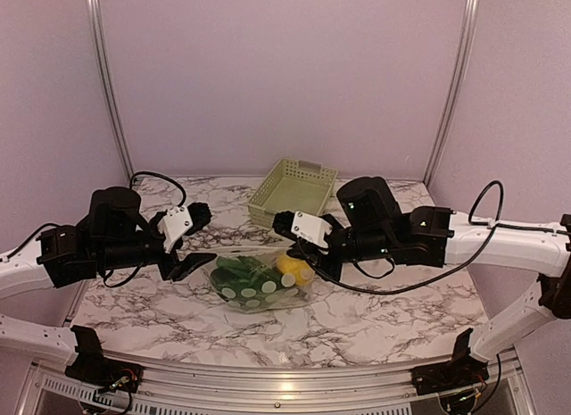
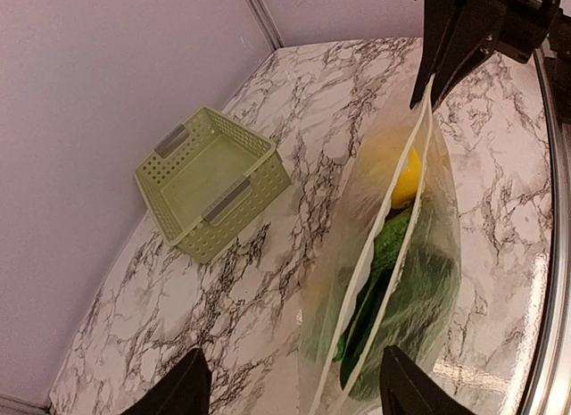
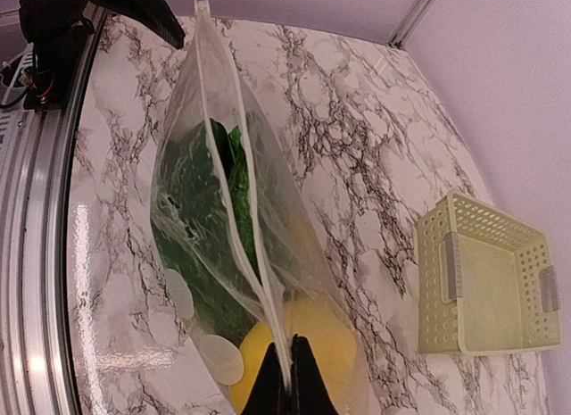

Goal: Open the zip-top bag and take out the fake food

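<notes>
Top view: left arm (image 1: pixel 98 241) and right arm (image 1: pixel 419 236) reaching inward from either side over a marbled table (image 1: pixel 384 321), forearms low and near level, wrists turned toward each other. One zip-top bag (image 1: pixel 259 283), clear and crinkly, stretched between them near the table's middle, sagging onto the surface, zip strip (image 3: pixel 236 192) uppermost and running from one gripper toward the other. Right gripper (image 3: pixel 290 379): pinched fully together on the zip strip at the bag's end nearest the lemon (image 3: pixel 312 344), holding that corner up. Left gripper (image 2: pixel 294 375): fingers (image 2: pixel 183 388) spread wide, the bag's other end lying in the gap, clamped by neither finger. Zip parted along the middle into a narrow slit. Fake food (image 1: pixel 245 277) all inside the bag: one yellow lemon and a mass of dark green pieces (image 3: pixel 192 192), leafy and pod-like, too overlapped to count; the pale round dots are printed on the bag, two distinguishable in the right wrist view. One pale green slotted basket (image 1: pixel 272 208), upright, with two grey handle strips, standing on the table behind the bag and apart from it, toward the back wall.
</notes>
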Robot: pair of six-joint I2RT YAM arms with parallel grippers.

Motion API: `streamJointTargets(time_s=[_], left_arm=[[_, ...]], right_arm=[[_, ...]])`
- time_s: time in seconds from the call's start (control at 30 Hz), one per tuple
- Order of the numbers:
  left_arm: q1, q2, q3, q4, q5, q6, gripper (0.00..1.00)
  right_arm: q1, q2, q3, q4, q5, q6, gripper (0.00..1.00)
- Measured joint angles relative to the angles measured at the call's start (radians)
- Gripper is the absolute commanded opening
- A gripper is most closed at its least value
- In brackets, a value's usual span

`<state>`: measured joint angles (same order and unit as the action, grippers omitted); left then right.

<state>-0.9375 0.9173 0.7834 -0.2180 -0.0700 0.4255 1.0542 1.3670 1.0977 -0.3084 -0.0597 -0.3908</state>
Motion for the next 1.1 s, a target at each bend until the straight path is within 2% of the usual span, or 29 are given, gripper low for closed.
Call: streamJointTargets(time_s=[0.1, 0.23, 0.47, 0.7, 0.97, 1.03, 1.1], left_arm=[[-0.018, 0.029, 0.042, -0.01, 0.022, 0.003, 0.66], [-0.025, 0.045, 0.076, -0.012, 0.062, 0.005, 0.59], [-0.025, 0.116, 0.137, -0.021, 0.097, 0.012, 0.52], [-0.025, 0.203, 0.169, -0.036, 0.122, 0.027, 0.49], [-0.032, 0.278, 0.186, -0.05, 0.129, 0.05, 0.36], [-0.04, 0.306, 0.197, -0.05, 0.127, 0.056, 0.31], [-0.051, 0.323, 0.202, -0.049, 0.122, 0.054, 0.21]], right_arm=[[0.014, 0.008, 0.0, 0.0, -0.002, -0.008, 0.0], [0.022, 0.008, 0.0, 0.0, -0.005, -0.017, 0.0], [0.024, 0.008, 0.0, -0.001, -0.01, -0.03, 0.0], [0.024, 0.008, 0.0, -0.002, -0.01, -0.033, 0.0], [0.024, 0.008, 0.0, -0.001, -0.009, -0.033, 0.0], [0.024, 0.008, 0.0, 0.001, -0.009, -0.034, 0.0], [0.024, 0.008, 0.0, 0.003, -0.007, -0.034, 0.0]])
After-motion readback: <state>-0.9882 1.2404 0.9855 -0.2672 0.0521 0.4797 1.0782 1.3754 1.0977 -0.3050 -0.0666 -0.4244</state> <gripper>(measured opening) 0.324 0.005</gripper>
